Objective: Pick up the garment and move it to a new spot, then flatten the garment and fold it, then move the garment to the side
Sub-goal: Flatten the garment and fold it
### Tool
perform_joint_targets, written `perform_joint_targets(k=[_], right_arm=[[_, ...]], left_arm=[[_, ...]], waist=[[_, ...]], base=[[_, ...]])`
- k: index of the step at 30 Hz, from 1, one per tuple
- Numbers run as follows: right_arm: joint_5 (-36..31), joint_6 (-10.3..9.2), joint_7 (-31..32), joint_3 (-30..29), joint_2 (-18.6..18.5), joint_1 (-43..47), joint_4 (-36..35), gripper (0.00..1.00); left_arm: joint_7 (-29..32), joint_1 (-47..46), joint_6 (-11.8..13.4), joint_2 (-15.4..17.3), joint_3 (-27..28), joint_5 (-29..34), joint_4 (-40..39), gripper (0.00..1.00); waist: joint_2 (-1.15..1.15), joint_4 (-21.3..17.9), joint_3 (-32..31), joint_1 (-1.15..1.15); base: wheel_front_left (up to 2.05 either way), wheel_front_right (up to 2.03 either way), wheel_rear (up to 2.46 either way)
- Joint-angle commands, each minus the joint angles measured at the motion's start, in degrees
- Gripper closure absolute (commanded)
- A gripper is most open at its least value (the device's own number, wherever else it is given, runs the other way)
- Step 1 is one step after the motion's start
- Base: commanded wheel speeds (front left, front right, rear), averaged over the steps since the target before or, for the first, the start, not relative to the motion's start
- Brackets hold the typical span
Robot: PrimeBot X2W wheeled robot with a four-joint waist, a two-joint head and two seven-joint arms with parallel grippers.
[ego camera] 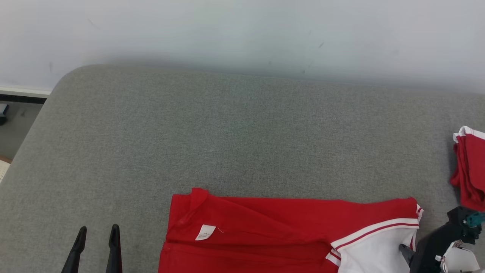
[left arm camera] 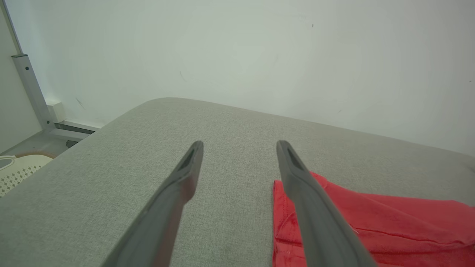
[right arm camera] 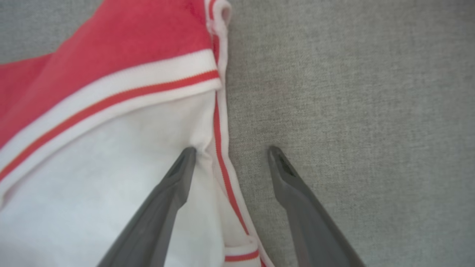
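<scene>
The garment (ego camera: 265, 235) is a red shirt with a white panel and red-and-white striped trim, lying flat on the grey cushioned surface (ego camera: 227, 132) at the near edge. A small white label (ego camera: 205, 232) shows near its left end. My left gripper (ego camera: 97, 235) stands open to the left of the garment, nothing between its fingers; in the left wrist view that gripper (left arm camera: 239, 148) hovers by the garment's red corner (left arm camera: 389, 222). My right gripper (right arm camera: 230, 152) is open at the garment's right end: its left finger (right arm camera: 178, 174) rests on the white fabric (right arm camera: 92, 167), the other over bare cushion.
Another red and white garment (ego camera: 470, 170) lies folded at the right edge of the surface. A pale wall (ego camera: 242, 34) runs behind it. Beyond the rounded left corner are floor (ego camera: 15, 129), a metal post (left arm camera: 31, 89) and a white perforated basket (left arm camera: 18, 170).
</scene>
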Motion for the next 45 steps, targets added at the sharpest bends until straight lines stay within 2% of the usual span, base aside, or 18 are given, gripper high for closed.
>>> perform_joint_targets(k=[1,7,8,9,10,11,15,19,25,33,35,38,45], right_arm=[[1.4,0.20,0.2,2.2,1.0,0.0,2.3,0.00],[4.6,0.37,0.0,6.9,1.4,0.3,3.8,0.02],[4.8,0.37,0.0,7.3,1.4,0.4,3.8,0.50],[4.8,0.37,0.0,7.3,1.4,0.4,3.8,0.50],[4.9,0.37,0.0,7.5,1.4,0.5,3.9,0.66],[4.9,0.37,-0.3,7.4,1.4,0.5,3.7,1.00],[2.5,0.17,-2.8,2.9,0.6,0.1,1.4,1.00],[0.9,0.03,-4.9,-4.1,0.2,-1.0,-1.2,1.00],[-0.5,0.04,-5.3,-13.0,0.4,-0.4,-5.4,1.00],[-0.1,0.04,-4.6,-19.5,0.4,1.6,-11.0,1.00],[-0.5,0.04,-4.3,-19.7,0.4,2.2,-12.4,1.00],[2.4,0.05,-2.7,-17.0,0.5,2.9,-13.6,1.00],[10.0,0.06,1.9,-4.6,0.5,7.4,-18.3,1.00]], left_arm=[[-0.2,-0.6,-0.3,-0.4,0.1,0.3,0.1,0.00],[-0.2,-0.7,-0.3,-0.6,0.0,0.1,0.3,0.00],[-0.2,-0.7,-0.3,-0.7,0.0,0.0,0.3,0.00],[-0.2,-0.7,-0.3,-0.7,0.0,0.0,0.3,0.00],[-0.2,-0.6,-0.3,-0.6,-0.1,-0.1,0.3,0.00],[-0.2,-0.5,-0.3,-0.6,-0.1,-0.2,0.3,0.00],[-0.1,0.0,-0.4,-0.6,-0.4,-0.6,0.0,0.00],[0.1,0.4,-0.2,-0.5,-0.6,-0.7,-0.5,0.00],[0.4,0.7,0.0,-0.3,-0.7,-1.0,-0.9,0.00],[0.6,1.0,-0.2,0.3,-1.0,-1.4,-1.2,0.00],[0.7,1.1,-0.3,0.4,-1.1,-1.5,-1.2,0.00],[0.8,1.1,-0.4,0.5,-1.4,-1.6,-1.0,0.00],[0.7,1.4,-0.4,0.2,-2.2,-1.9,-0.3,0.00]], waist=[[0.00,0.0,0.2,0.00],[0.00,-0.4,0.0,0.00],[0.00,-0.4,0.0,0.00],[0.00,-0.4,0.0,0.00],[0.00,-0.5,0.0,0.00],[0.00,-0.6,0.0,0.00],[0.00,-1.4,0.0,0.00],[0.00,-2.6,0.0,0.00],[0.00,-4.8,-0.3,0.00],[0.00,-7.4,-0.8,0.00],[0.00,-7.9,-0.9,0.00],[0.00,-8.3,-1.1,0.00],[0.00,-8.2,-1.9,0.00]], base=[[0.00,0.00,0.00],[0.00,0.00,0.00],[0.00,0.00,0.00],[0.00,0.00,0.00],[0.00,0.00,0.00],[0.00,0.00,0.00],[0.00,0.00,0.00],[0.00,0.00,0.00],[0.00,0.00,0.00],[0.00,0.00,0.00],[0.00,0.00,0.00],[0.00,0.00,0.00],[0.00,0.00,0.00]])
